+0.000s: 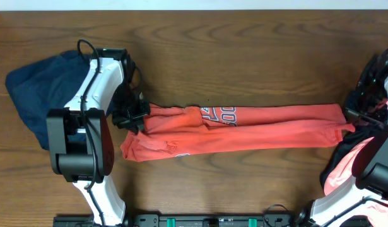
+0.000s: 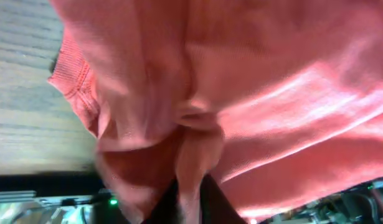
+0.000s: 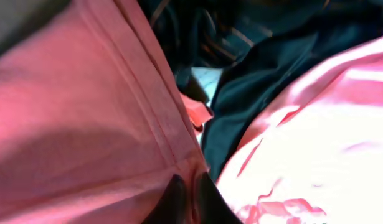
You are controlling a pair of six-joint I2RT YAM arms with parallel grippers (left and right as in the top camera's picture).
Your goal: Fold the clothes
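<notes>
A coral-red shirt (image 1: 244,129) with a blue number print lies stretched across the middle of the table, long and narrow. My left gripper (image 1: 132,116) is shut on its left end; in the left wrist view the cloth (image 2: 241,81) fills the frame and a pinched fold runs between the dark fingers (image 2: 190,205). My right gripper (image 1: 352,116) is shut on the shirt's right end; in the right wrist view the hemmed edge (image 3: 104,124) is clamped between the fingers (image 3: 192,202).
A dark navy garment (image 1: 42,88) lies bunched at the far left under the left arm. At the right edge sits a pile of dark clothes (image 1: 376,82) and a pink-red garment (image 1: 345,167), also seen in the right wrist view (image 3: 316,124).
</notes>
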